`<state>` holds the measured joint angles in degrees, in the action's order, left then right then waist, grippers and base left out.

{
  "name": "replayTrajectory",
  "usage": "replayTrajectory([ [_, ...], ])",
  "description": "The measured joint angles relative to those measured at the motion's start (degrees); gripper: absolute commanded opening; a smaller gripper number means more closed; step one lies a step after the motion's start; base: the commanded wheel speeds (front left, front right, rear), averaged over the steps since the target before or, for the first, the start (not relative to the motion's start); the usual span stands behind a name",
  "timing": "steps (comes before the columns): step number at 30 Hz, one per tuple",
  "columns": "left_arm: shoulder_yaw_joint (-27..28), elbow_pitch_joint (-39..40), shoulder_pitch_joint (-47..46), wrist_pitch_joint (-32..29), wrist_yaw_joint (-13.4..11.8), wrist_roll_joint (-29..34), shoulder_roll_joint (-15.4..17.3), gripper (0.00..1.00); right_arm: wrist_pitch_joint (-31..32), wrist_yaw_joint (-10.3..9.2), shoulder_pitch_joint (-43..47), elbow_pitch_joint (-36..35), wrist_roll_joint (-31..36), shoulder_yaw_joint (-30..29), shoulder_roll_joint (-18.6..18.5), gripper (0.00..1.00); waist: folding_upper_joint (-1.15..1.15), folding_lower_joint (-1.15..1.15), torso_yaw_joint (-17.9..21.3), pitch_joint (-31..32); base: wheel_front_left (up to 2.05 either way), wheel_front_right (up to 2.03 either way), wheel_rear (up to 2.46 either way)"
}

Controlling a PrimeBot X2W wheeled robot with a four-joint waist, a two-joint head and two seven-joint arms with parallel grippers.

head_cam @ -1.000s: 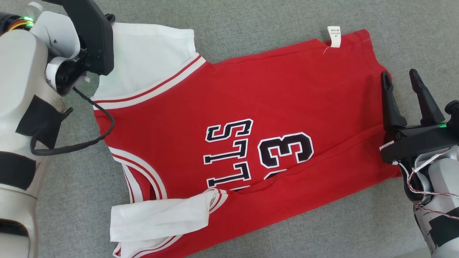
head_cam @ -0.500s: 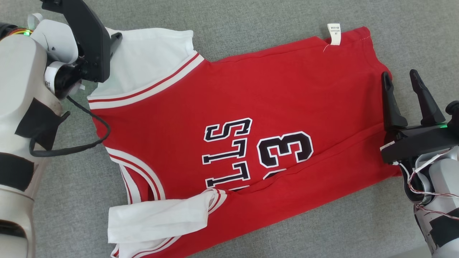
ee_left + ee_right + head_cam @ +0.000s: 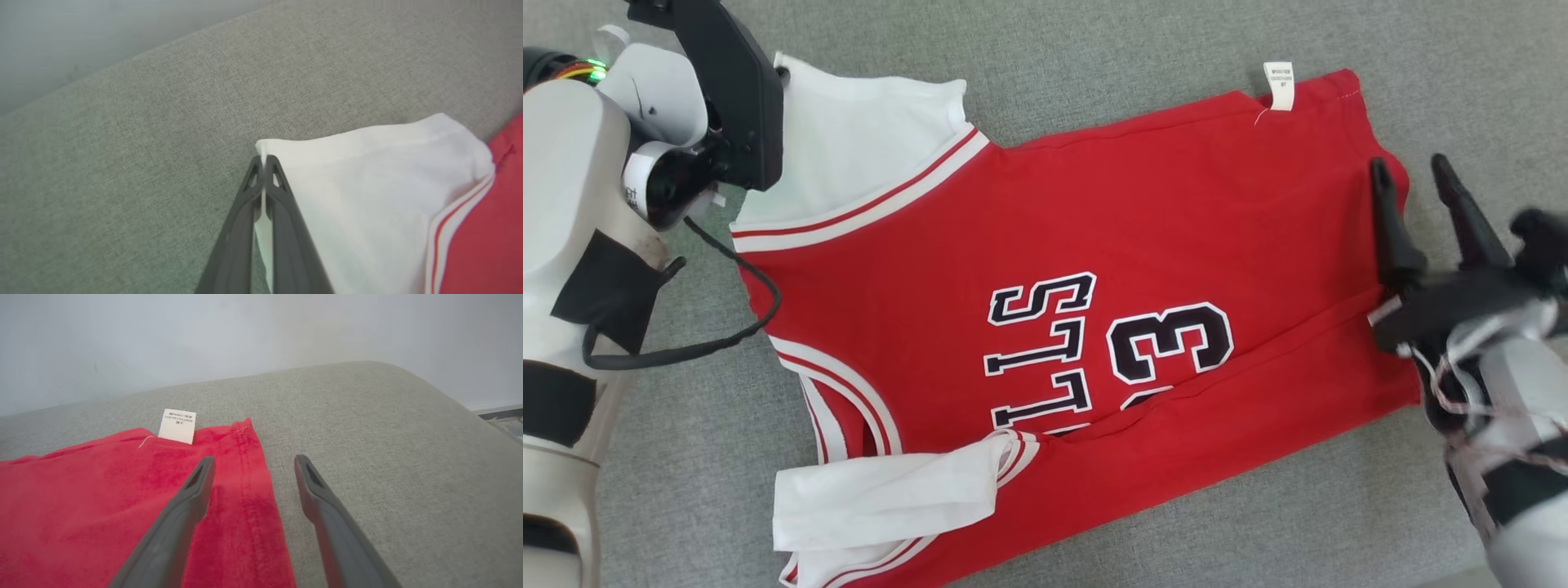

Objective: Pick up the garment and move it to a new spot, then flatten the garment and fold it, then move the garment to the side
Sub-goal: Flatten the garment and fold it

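Observation:
The garment [image 3: 1094,237] is a red jersey with white sleeves and black lettering, spread on a grey cushioned surface [image 3: 1094,41]. At its upper left corner my left gripper [image 3: 778,77] is shut on the edge of the white sleeve [image 3: 367,183]. In the left wrist view a strip of white cloth is pinched between the closed fingers of the left gripper [image 3: 264,163]. My right gripper [image 3: 1410,163] stands open over the red hem at the right. One of its fingers [image 3: 192,498] is above the cloth, the other above bare cushion. The garment's red hem [image 3: 245,490] lies below the right gripper [image 3: 254,459].
A white care label [image 3: 1278,84] sticks out at the garment's far edge. The other white sleeve [image 3: 882,498] lies folded over at the near left. A black cable [image 3: 727,327] loops from my left arm. The cushion rounds off at the right [image 3: 470,408], with a pale wall behind it.
My right gripper has moved left and slightly up over the hem, still open, and looks blurred. The left gripper shifted a little and now pinches the sleeve's corner; the garment barely moved.

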<state>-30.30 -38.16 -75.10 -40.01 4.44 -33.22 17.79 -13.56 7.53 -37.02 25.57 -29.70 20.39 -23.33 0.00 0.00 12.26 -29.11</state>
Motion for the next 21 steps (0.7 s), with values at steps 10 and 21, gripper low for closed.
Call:
replayTrajectory([
  [10, -0.82, 0.36, 0.85, 0.86, 0.27, -0.12, -0.49, 0.0, 17.3, -0.01, -16.96, 14.88, -3.76, 4.85, 0.79, 1.0, 0.0, 0.0, -0.91, 0.23, 0.0, 0.0, 0.0],
  [21, -1.7, 0.41, 0.64, 1.81, 0.51, -0.15, -0.93, 0.0, 22.29, -0.01, -25.08, 24.66, -3.09, 8.8, 0.79, 0.89, 0.0, 0.0, -2.49, -0.2, 0.0, 0.0, 0.0],
])
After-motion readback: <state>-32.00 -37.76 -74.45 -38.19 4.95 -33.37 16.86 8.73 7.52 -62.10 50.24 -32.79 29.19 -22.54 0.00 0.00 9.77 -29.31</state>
